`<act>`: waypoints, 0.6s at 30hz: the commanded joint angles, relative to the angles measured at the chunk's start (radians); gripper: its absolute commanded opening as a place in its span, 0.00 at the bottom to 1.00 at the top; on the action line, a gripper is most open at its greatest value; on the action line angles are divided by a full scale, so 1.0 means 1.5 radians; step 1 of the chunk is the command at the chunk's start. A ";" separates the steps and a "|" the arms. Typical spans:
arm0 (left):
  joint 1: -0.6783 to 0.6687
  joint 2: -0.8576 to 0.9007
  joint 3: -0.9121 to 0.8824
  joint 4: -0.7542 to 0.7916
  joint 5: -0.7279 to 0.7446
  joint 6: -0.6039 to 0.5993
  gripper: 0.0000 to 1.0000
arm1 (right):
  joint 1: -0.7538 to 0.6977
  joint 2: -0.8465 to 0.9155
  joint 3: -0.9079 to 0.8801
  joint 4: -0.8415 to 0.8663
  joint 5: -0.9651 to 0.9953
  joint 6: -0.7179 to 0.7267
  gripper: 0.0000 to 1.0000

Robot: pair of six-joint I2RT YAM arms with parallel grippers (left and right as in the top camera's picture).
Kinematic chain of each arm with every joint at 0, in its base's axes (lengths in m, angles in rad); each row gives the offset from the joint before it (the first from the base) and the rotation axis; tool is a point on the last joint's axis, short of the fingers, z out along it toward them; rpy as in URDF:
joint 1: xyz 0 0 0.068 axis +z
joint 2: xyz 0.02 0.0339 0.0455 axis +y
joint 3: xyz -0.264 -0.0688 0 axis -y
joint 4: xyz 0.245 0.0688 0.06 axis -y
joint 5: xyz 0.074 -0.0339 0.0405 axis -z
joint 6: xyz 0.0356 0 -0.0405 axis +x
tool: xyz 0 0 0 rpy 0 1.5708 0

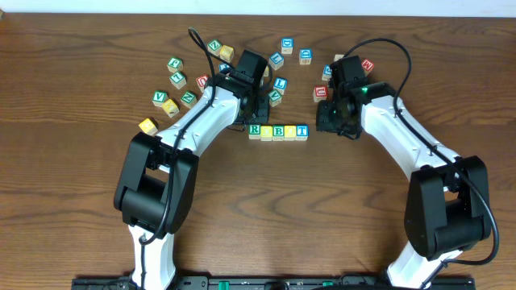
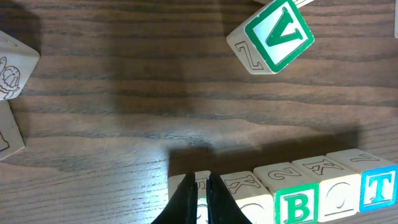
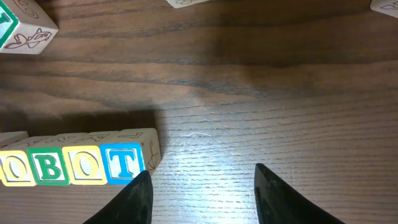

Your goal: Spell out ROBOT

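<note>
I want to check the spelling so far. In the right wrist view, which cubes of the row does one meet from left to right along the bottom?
yellow O cube → green B cube → second yellow O cube → blue T cube, the last of the row.

Dark brown wood-grain table [image 1: 64, 161], soft glare on it, pale strip [image 1: 81, 6] along its far edge.

Even overhead light, soft wrist-view shadows, faint glare on the table [image 3: 205, 140].
</note>
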 commanded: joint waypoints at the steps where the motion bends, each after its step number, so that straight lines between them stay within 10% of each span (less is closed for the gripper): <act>1: -0.003 0.011 -0.001 -0.001 -0.004 -0.003 0.08 | -0.003 -0.008 -0.002 0.000 0.008 0.001 0.48; 18: -0.008 0.024 -0.002 -0.002 -0.034 -0.003 0.08 | -0.003 -0.008 -0.002 -0.005 0.009 -0.004 0.49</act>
